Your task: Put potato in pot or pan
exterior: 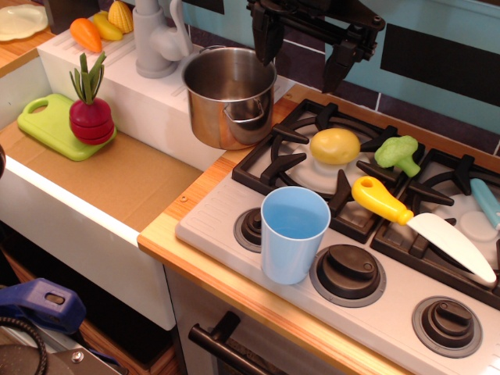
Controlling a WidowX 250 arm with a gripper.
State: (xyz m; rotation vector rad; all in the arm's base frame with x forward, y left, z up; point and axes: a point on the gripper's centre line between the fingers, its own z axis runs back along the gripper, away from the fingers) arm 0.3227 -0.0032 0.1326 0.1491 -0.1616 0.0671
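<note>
On the left burner grate, the potato, untouched, just left of the toy broccoli. Behind and left, at the bench edge by the sink, the steel pot, upright. Above, the gripper, jaws spread and holding nothing, well clear of the potato. In front, a blue cup; right, a yellow-handled knife.

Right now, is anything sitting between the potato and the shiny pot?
No toys. Only black burner grate lies between the potato and the pot in the one view.
</note>
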